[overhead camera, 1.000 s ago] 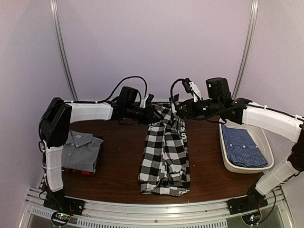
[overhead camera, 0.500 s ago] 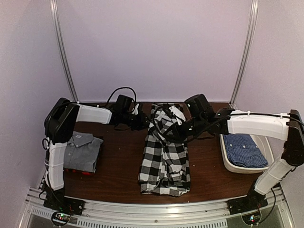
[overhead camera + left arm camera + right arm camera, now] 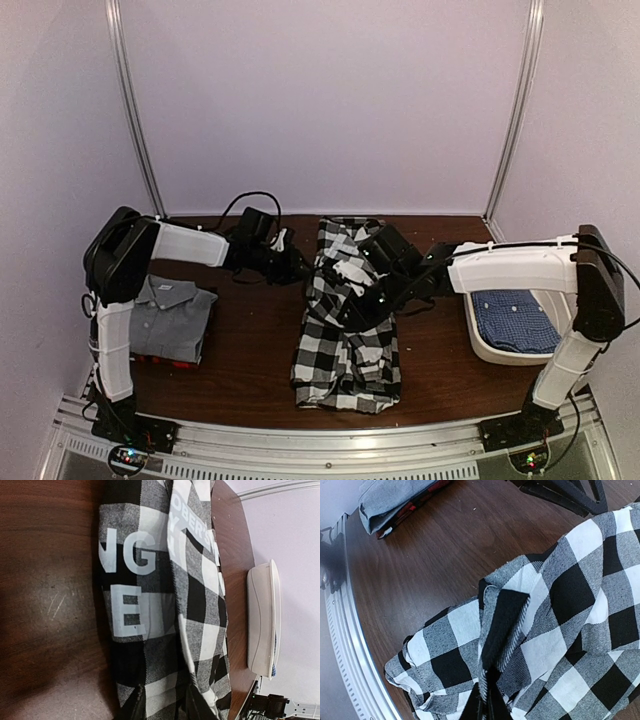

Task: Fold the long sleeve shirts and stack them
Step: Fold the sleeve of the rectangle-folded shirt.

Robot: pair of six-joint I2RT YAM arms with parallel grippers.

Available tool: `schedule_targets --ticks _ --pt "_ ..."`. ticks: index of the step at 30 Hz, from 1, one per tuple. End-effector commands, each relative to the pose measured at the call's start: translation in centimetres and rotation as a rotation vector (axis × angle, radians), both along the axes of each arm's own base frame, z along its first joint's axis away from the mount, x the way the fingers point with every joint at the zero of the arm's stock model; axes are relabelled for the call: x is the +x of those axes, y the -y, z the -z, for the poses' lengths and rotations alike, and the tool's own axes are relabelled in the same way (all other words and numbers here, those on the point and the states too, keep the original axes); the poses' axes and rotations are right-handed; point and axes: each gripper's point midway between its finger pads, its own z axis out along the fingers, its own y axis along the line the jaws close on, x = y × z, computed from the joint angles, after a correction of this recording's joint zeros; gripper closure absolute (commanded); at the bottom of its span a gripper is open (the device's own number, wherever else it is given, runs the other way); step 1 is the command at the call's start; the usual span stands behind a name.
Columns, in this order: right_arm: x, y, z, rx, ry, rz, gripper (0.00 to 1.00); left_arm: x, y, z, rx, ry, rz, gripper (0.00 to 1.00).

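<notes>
The black-and-white check shirt (image 3: pixel 345 335) lies lengthwise in the middle of the table. My right gripper (image 3: pixel 360 298) is shut on a fold of its cloth (image 3: pixel 502 615) and holds it low over the shirt's middle. My left gripper (image 3: pixel 303 272) is at the shirt's far left edge; its fingers (image 3: pixel 135 707) stand apart with check cloth (image 3: pixel 165 680) lying between them. The grey shirt (image 3: pixel 175 315) sits folded at the left on the red-black one (image 3: pixel 160 361). The blue fine-checked shirt (image 3: pixel 512 318) lies in the tub.
The white oval tub (image 3: pixel 480 335) stands at the right edge of the table and also shows in the left wrist view (image 3: pixel 262 620). A metal rail (image 3: pixel 330 445) runs along the near edge. The grey and red-black pile shows in the right wrist view (image 3: pixel 395 500).
Both grippers came down from holding the shirt's top raised at the back. The right one moved forward and left with its fold. The left one's fingers now stand apart.
</notes>
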Motion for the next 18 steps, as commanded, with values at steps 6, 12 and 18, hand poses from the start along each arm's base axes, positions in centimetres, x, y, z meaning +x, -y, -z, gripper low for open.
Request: schedule_targets --ticks 6,12,18 --pt "0.1 0.8 -1.9 -0.115 0.059 -0.014 0.95 -0.1 0.1 -1.8 -0.01 0.06 0.035 0.72" --pt "-0.7 0.6 -1.3 -0.177 0.069 -0.028 0.95 -0.1 0.1 -1.9 -0.009 0.063 0.04 0.72" --pt "-1.9 -0.2 0.5 -0.205 0.049 -0.054 0.91 -0.2 0.0 -2.0 -0.001 0.071 0.039 0.72"
